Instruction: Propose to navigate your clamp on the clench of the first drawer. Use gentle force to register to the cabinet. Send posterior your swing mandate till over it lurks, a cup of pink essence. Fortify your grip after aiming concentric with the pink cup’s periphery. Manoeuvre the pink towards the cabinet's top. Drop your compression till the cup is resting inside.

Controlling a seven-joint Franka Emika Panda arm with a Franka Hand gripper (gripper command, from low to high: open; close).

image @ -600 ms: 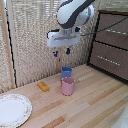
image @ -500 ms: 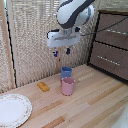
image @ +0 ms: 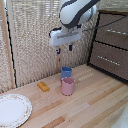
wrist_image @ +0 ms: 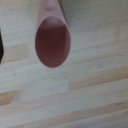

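Observation:
The pink cup (image: pixel 68 86) stands upright on the light wooden table, just in front of a blue cup (image: pixel 66 72). My clamp (image: pixel 64 50) hangs open well above both cups, its blue-tipped fingers (image: pixel 58 51) apart and holding nothing. In the wrist view I look down into the pink cup (wrist_image: pixel 51 41), whose open mouth sits between the finger positions; a dark finger (wrist_image: pixel 1 49) shows at the frame edge. The cabinet (image: pixel 111 45) stands at the exterior view's right, with drawer fronts shut and a silver handle (image: pixel 116 32) on the upper visible drawer. The cabinet's top (image: pixel 114 12) is barely in view.
A small orange block (image: pixel 43 86) lies on the table at the exterior view's left of the cups. A white plate (image: pixel 12 110) sits near the front left corner. A woven beige screen (image: pixel 35 40) backs the scene.

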